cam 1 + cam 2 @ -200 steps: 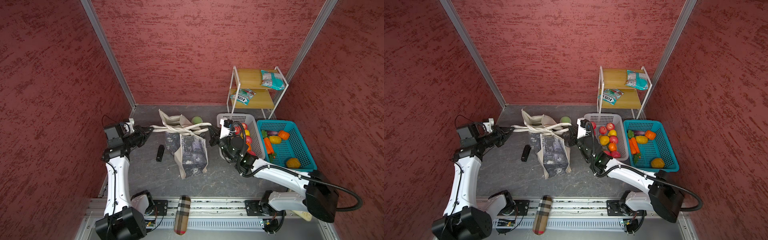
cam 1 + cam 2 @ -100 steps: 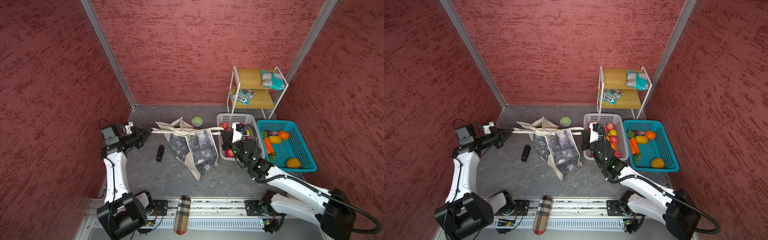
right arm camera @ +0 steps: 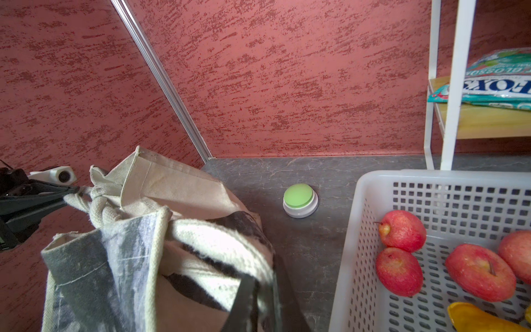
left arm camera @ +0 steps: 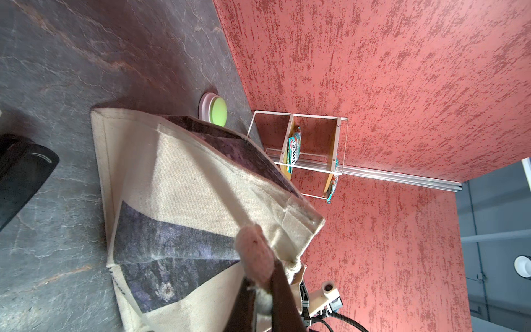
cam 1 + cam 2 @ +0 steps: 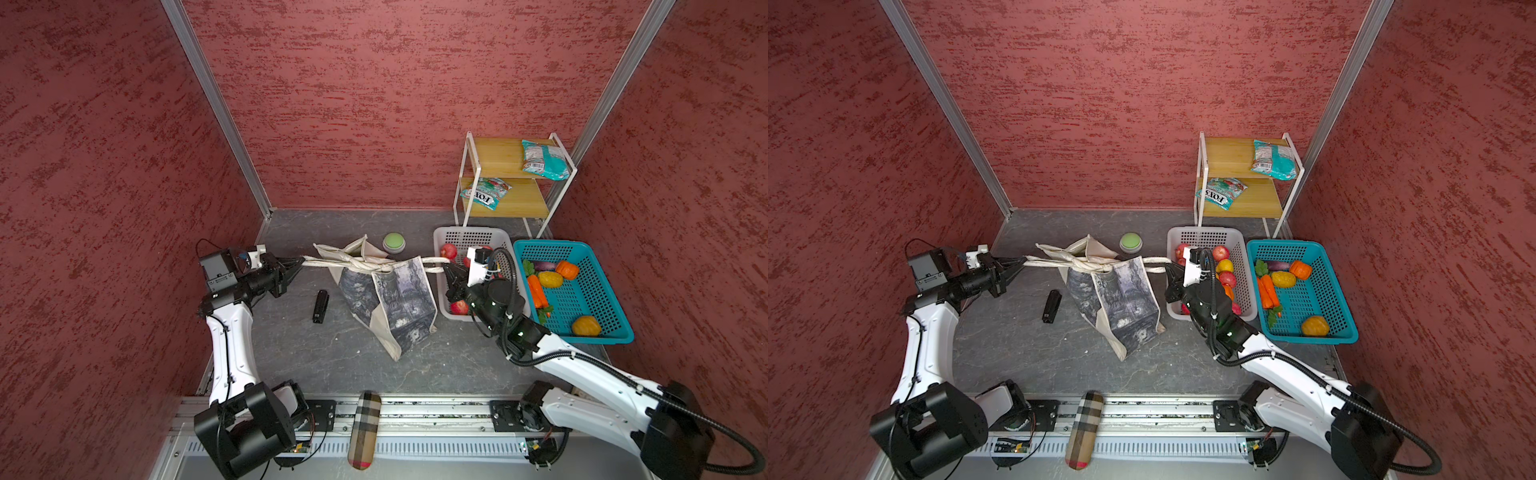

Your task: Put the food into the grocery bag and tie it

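2 end effectors, left (image 5: 299, 263) and right (image 5: 447, 272), grip handles (image 5: 365, 262) of the grocery bag (image 5: 399, 295) between them.

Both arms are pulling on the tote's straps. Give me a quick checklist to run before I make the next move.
1. Left end effector clamped on the strap handles: ok.
2. Right end effector clamped on the opposite strap end: ok.
3. Knot formed above the grocery bag: ok; its tightness, cannot tell.
4. The food is inside the bag: cannot tell, contents hidden.
5. Bag sitting upright: not ok, it tilts.
6. Black object apart from the bag: ok.
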Robot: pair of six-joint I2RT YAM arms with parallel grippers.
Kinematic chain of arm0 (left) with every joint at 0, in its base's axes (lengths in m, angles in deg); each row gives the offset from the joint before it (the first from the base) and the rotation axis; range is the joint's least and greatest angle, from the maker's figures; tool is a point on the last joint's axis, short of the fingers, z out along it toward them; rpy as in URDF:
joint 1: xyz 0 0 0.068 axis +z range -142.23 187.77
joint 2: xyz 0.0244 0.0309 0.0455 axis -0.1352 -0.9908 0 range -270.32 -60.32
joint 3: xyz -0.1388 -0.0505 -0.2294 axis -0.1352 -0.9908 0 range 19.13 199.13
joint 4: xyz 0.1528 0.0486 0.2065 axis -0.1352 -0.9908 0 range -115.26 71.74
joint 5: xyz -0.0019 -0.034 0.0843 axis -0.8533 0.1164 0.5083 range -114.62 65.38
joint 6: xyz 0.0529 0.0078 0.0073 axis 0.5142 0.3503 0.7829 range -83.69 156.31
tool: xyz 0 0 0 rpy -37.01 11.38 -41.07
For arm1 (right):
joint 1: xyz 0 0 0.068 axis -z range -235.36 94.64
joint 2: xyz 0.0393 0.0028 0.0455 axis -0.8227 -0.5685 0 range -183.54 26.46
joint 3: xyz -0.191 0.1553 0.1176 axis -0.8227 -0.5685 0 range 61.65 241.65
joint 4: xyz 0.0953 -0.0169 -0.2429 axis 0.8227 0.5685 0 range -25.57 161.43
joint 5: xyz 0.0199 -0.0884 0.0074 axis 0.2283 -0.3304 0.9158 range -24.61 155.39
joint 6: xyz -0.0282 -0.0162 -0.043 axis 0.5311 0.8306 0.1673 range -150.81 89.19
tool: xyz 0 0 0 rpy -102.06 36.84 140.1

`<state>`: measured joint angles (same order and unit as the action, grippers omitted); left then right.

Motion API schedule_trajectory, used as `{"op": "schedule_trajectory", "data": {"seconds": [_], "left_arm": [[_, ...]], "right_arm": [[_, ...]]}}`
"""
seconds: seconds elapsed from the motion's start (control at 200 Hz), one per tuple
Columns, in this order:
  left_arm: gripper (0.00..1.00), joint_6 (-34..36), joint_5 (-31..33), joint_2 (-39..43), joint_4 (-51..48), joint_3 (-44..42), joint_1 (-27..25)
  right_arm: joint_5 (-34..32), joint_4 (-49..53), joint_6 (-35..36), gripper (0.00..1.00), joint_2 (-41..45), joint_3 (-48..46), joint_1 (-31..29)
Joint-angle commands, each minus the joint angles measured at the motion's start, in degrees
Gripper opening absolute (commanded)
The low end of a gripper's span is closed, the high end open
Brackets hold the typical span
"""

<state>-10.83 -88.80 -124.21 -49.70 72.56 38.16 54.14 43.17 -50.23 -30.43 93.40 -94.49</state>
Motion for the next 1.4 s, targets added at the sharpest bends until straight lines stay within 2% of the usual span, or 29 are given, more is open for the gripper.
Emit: {"op": "schedule_trajectory", "data": {"seconds": [0.0,0.21,0.591,0.726,0.842,0.972,1.107,1.393], "left_arm": [[0.0,-1.73,22.87,-1.82,16.05,-0.23,11.42],[0.0,-2.61,21.67,-2.54,17.53,-1.3,11.96],[0.0,-3.07,22.55,-2.01,18.05,-2.47,14.06],[0.0,-3.31,21.89,-2.59,18.44,-2.07,14.04],[0.0,-2.96,20.84,-2.88,18.64,-0.99,12.59],[0.0,-3.31,18.74,-2.77,20.98,0.45,9.07],[0.0,-1.17,17.4,-2.46,21.04,4.42,3.04],[0.0,6.07,16.75,-3.58,16.44,14.05,-15.13]], "right_arm": [[-30.48,0.3,-5.04,0.0,6.95,-3.33,12.09],[-26.56,-2.19,-15.23,0.0,8.38,-6.26,15.7],[-24.27,-2.78,-23.43,0.0,7.84,-7.46,19.17],[-22.9,-3.38,-23.61,0.0,7.46,-7.46,19.79],[-18.09,-5.91,-19.55,0.0,5.36,-5.58,19.8],[-9.65,-11.13,-14.97,0.0,1.58,-2.52,19.8],[-1.4,-13.81,-12.21,0.0,-2.42,1.98,19.3],[7.38,-12.14,-3.36,0.0,-9.67,14.2,12.66]]}}
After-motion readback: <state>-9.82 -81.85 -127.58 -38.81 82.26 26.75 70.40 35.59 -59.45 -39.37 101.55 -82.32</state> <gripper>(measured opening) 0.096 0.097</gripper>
